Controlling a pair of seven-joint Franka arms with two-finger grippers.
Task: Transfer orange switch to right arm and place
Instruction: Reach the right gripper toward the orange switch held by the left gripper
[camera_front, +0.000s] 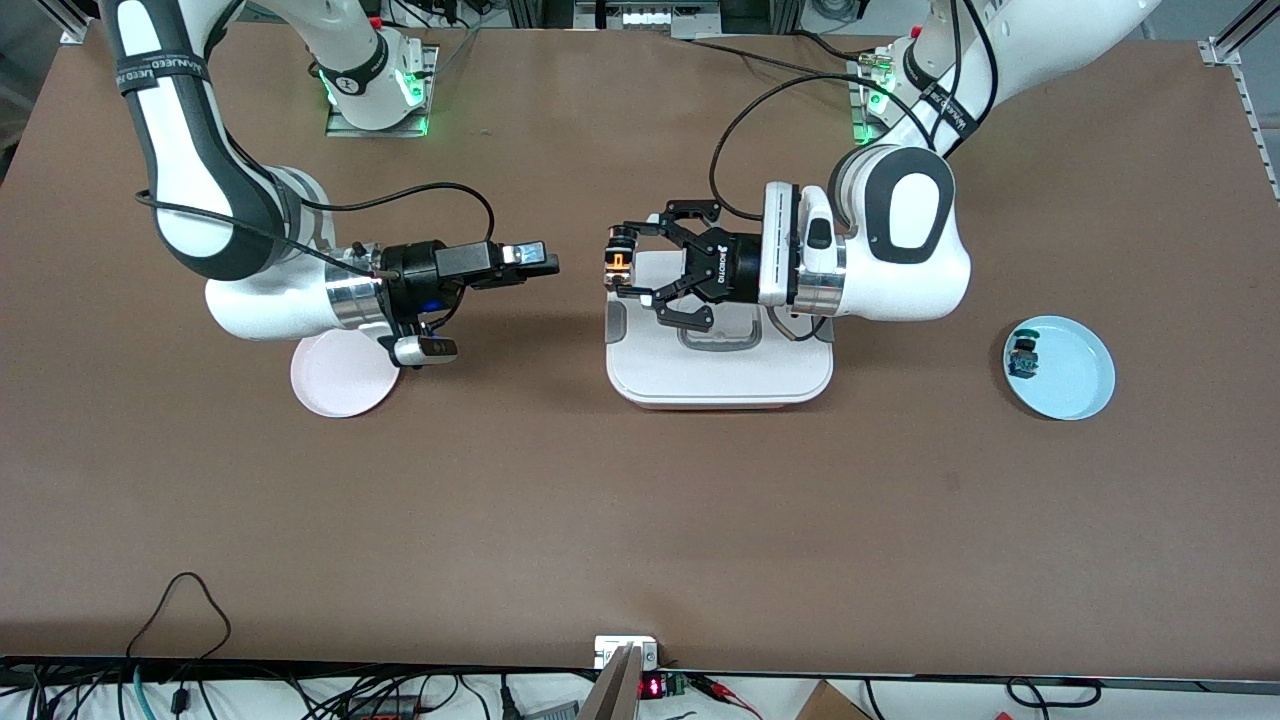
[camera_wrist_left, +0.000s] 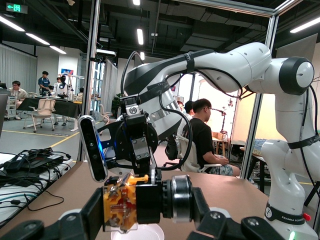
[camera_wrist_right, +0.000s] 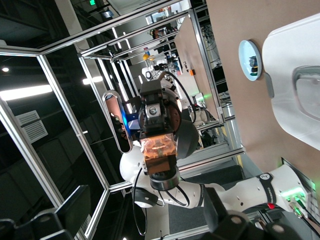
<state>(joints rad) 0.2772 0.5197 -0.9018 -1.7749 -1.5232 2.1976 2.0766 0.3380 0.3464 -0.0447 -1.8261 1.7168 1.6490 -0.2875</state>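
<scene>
The orange switch (camera_front: 615, 263) is a small black block with an orange part. My left gripper (camera_front: 630, 262), the wide linkage claw, is shut on it and holds it sideways in the air over the edge of the white tray (camera_front: 720, 385). In the left wrist view the switch (camera_wrist_left: 122, 206) fills the closed left gripper (camera_wrist_left: 147, 207). My right gripper (camera_front: 535, 260) with slim black fingers points at the switch from a short gap away, open and empty. The right wrist view shows the switch (camera_wrist_right: 159, 151) straight ahead of the open right gripper (camera_wrist_right: 135, 219).
A pink plate (camera_front: 335, 385) lies under the right arm's wrist. A blue plate (camera_front: 1075, 375) at the left arm's end of the table holds a small switch with blue-green parts (camera_front: 1024, 357). Cables run along the table's front edge.
</scene>
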